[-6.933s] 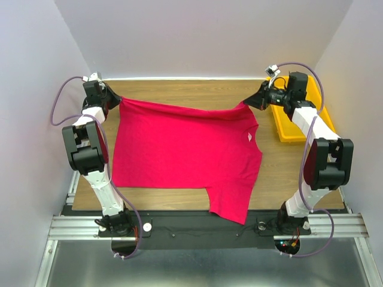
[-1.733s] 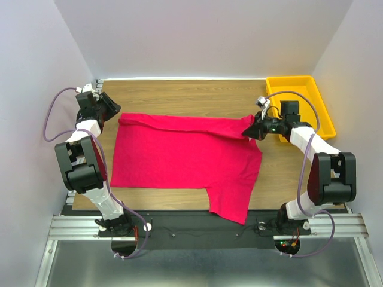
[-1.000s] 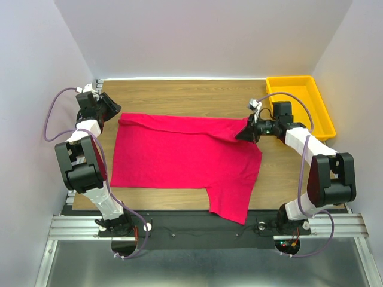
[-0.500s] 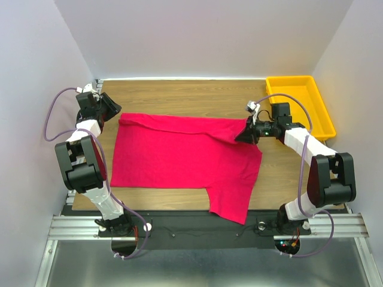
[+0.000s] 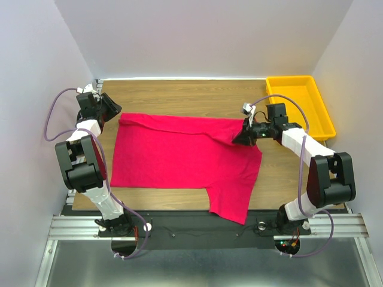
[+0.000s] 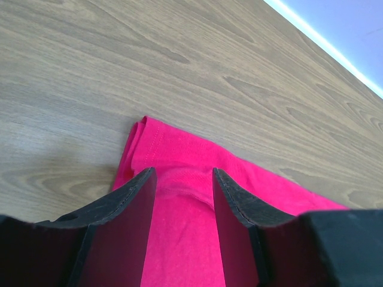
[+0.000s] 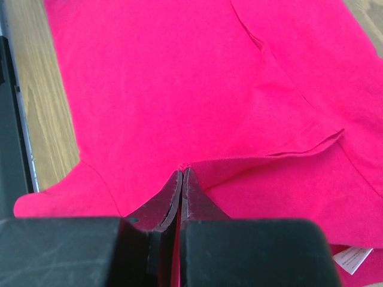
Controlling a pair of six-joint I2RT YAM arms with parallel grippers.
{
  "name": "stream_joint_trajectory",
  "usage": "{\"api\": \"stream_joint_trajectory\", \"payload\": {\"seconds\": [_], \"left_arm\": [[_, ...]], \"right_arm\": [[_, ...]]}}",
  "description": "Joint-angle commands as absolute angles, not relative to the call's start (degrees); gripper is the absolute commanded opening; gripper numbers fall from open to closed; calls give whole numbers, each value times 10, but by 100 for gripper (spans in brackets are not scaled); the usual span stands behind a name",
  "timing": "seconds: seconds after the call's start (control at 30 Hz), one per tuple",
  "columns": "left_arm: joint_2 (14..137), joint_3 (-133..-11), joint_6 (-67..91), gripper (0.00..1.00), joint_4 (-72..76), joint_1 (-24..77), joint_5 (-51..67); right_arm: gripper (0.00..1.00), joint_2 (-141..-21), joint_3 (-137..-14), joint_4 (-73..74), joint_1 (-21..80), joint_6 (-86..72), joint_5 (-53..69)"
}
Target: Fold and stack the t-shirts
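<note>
Right pincer (image 7: pixel 181 178) apparently pinches t-shirt (image 7: pixel 173 78).

Bright, even, diffuse light from overhead. Only soft, faint shadows beside the arms on the worktop (image 5: pixel 179 98). Crisp focus across the overhead view; sharp wood grain in the left wrist view. Saturated, nearly flat crimson on the t-shirt (image 5: pixel 179 155), creases dimly shaded. Near black jaws slightly soft in both wrist views.

Top ext cam: high, behind arm bases, looks down & fwd — whole table (image 5: pixel 179 95) in frame. Wrist cams sit v. close: left looks past left end effector (image 6: pixel 182 176) at t-shirt (image 5: pixel 179 155) far-left corner; right looks past right end effector (image 7: pixel 181 173) — t-shirt nearly fills it. All 3 share the t-shirt.
</note>
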State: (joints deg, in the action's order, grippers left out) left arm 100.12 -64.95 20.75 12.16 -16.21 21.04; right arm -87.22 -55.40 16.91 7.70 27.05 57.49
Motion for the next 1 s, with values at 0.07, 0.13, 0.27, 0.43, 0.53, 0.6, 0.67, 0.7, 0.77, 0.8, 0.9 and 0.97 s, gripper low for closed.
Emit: {"api": "stream_joint_trajectory", "payload": {"seconds": [0.07,0.13,0.27,0.43,0.53,0.6,0.67,0.7,0.77,0.8,0.9,0.97], "left_arm": [[999,-649,197,53,130,-161,221],[998,-650,196,53,129,-160,221],[995,-649,195,53,128,-161,220],[976,-648,197,53,127,-160,216],[955,-643,200,54,127,-161,214],[933,-635,203,54,130,-161,217],[919,-627,203,54,133,-161,217],[904,-619,201,54,134,-161,216],[886,-613,201,54,135,-161,214],[882,-606,201,54,135,-161,212],[872,-599,198,54,135,-161,209],[870,-592,196,54,134,-161,207]], "right_arm": [[4,-854,-549,172,82,283,566],[11,-847,-546,175,81,288,563],[43,-808,-545,206,81,326,547],[69,-753,-595,223,63,299,482],[68,-805,-633,206,35,226,440],[65,-864,-659,188,27,167,396],[55,-897,-678,171,25,107,366],[52,-932,-702,166,25,91,335],[41,-965,-734,166,25,43,295],[41,-978,-747,166,25,28,252],[40,-1023,-784,167,25,-24,180],[40,-1041,-790,164,25,-43,152]]}}
